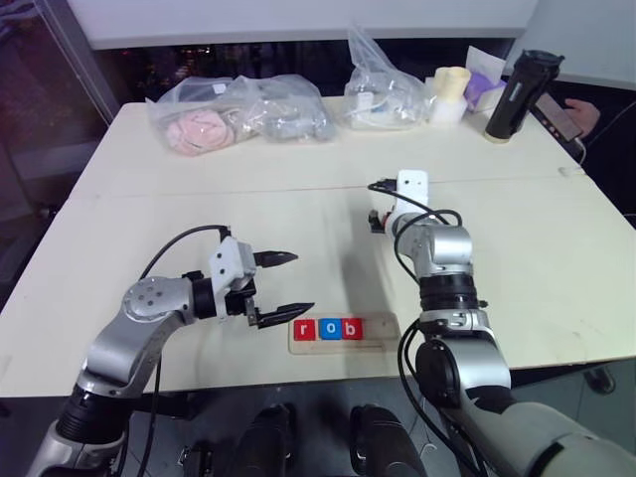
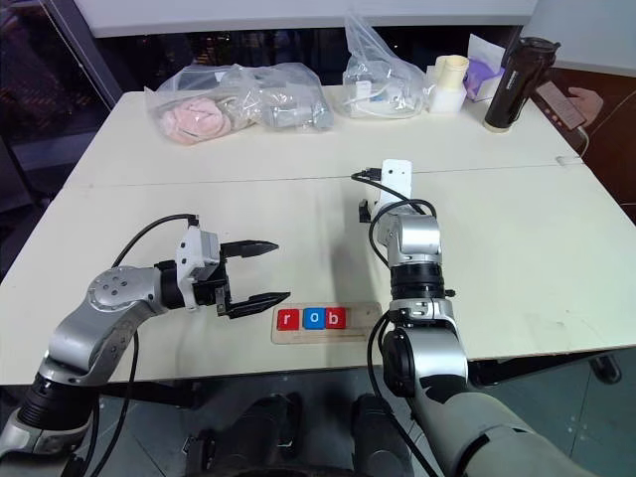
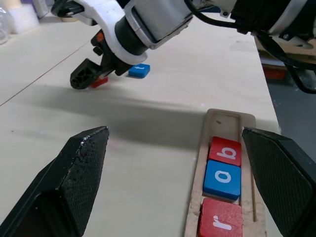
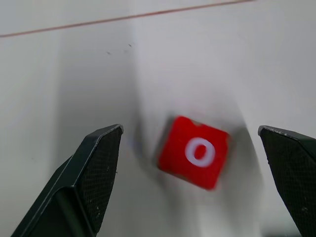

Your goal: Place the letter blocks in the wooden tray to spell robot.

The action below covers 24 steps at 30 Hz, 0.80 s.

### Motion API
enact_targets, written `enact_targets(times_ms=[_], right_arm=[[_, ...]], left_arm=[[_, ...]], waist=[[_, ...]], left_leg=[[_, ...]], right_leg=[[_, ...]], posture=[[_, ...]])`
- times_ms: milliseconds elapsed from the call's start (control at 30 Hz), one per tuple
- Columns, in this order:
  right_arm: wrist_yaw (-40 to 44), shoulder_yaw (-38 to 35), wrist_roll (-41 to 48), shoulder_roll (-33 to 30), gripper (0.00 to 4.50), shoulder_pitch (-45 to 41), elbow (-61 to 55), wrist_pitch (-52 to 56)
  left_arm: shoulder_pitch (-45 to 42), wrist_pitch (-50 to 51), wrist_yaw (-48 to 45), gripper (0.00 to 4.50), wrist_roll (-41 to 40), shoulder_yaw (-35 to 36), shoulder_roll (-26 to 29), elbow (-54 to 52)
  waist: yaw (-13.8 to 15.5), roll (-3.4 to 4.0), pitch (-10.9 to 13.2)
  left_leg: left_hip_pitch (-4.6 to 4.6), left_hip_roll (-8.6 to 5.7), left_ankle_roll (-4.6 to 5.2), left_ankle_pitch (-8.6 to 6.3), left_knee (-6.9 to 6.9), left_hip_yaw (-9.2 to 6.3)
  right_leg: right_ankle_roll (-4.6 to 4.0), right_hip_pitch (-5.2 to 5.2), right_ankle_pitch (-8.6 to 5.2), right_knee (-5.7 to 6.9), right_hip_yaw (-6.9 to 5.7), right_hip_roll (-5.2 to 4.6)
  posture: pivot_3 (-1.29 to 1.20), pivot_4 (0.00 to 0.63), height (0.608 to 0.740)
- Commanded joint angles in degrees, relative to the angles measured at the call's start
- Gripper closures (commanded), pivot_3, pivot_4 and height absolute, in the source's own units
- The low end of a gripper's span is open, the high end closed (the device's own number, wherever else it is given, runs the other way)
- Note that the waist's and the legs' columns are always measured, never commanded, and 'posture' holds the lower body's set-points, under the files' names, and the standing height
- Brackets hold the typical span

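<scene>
In the wooden tray [image 1: 383,343], near the table's six o'clock edge, r, o and b [image 3: 226,151] sit in order; two slots stay empty. At the tray's twelve o'clock, the right gripper [image 4: 190,173], spread wide, hovers over the red o block [image 4: 195,151]. A blue block [image 3: 138,70] lies beside it. The left gripper [image 1: 285,286] gapes empty at nine o'clock.

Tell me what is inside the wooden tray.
The wooden tray holds three blocks: red r, blue o, red b. The slots after b are bare.
</scene>
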Motion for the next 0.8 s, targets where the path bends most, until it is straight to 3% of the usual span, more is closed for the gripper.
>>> enact_targets(times_ms=[33, 333, 433, 600, 800], right_arm=[[-2.26, -1.35, 1.43, 0.16, 0.04, -2.32, 2.75, -1.71], [-6.08, -3.54, 3.87, -0.11, 0.04, -2.71, 6.51, -1.3], [-7.02, -3.74, 4.61, 0.21, 0.93, -2.5, 6.07, -0.77], [-7.26, -2.46, 4.34, 0.25, 3.34, -1.73, 3.61, 0.84], [-2.17, 5.75, 1.62, -3.1, 3.32, 0.67, -6.47, 5.93]], left_arm=[[0.27, -0.27, 0.44, 0.0, -0.26, -0.1, -0.08, -2.59], [0.21, -0.19, 0.79, 0.0, -0.1, 0.01, -0.16, -2.63], [0.21, -0.18, 0.96, 0.0, -0.11, 0.01, -0.17, -2.65], [0.06, -0.16, 1.0, 0.0, -0.11, -0.04, -0.21, -2.49], [-0.27, -0.19, 0.84, 0.0, -0.07, -0.44, -0.56, -2.15]], waist=[[0.04, 0.0, 0.0], [0.06, 0.0, -0.01], [0.12, 0.0, -0.02], [-0.22, 0.01, -0.02], [-0.11, 0.02, -0.02]], left_leg=[[0.0, 0.0, 0.0, 0.0, 0.0, 0.0], [0.04, 0.0, 0.0, 0.0, 0.02, -0.01], [0.05, 0.0, 0.0, 0.0, 0.02, -0.02], [0.05, 0.03, 0.0, 0.0, 0.01, -0.01], [0.06, 0.1, 0.0, 0.0, -0.06, -0.02]], right_leg=[[0.0, 0.01, 0.0, 0.0, 0.0, 0.0], [-0.02, 0.06, -0.01, 0.0, 0.02, 0.01], [-0.03, 0.08, -0.01, -0.01, 0.02, 0.01], [-0.02, 0.07, -0.01, -0.01, 0.03, 0.05], [-0.03, 0.03, -0.02, -0.01, 0.03, 0.12]], posture=[[0.0, 0.15, 0.738], [0.0, 0.15, 0.738], [0.0, 0.15, 0.738], [0.0, 0.15, 0.738], [0.0, 0.15, 0.738]])
